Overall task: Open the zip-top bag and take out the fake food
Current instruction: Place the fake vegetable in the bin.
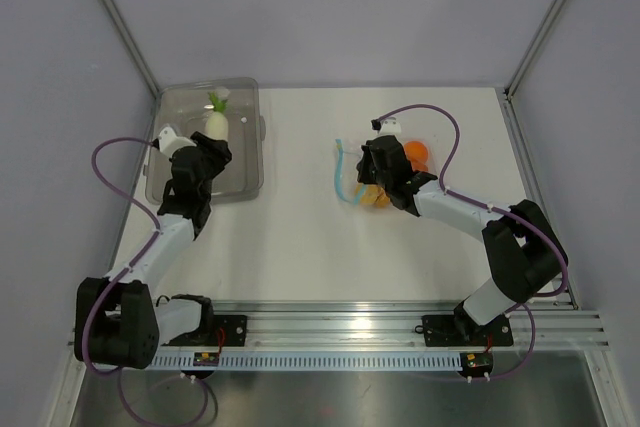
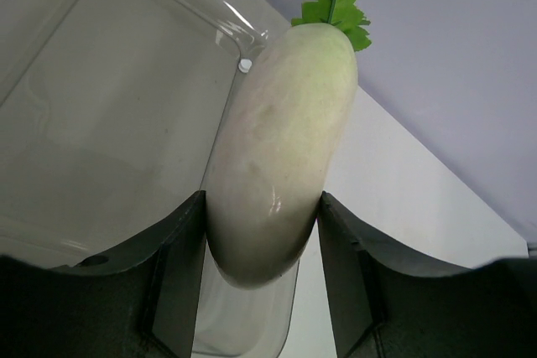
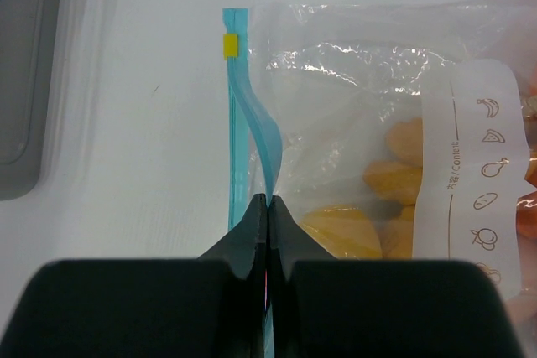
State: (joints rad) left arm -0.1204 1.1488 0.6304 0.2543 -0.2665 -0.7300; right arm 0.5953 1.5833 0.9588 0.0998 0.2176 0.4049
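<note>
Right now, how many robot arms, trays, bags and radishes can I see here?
robot arms: 2, left arm and right arm
tray: 1
bag: 1
radish: 1
total: 5

On the left: stretched forward from the base, elbow bent, clamping with the black two-finger left gripper (image 2: 262, 215) both flanks of a white plastic toy radish (image 2: 281, 148) with green leaves. On the right: folded inward, wrist angled down, pinching with the black right gripper (image 3: 267, 203), jaws fully together, the light blue zip strip (image 3: 237, 106) of a clear crinkly plastic bag (image 3: 361, 64).
</note>
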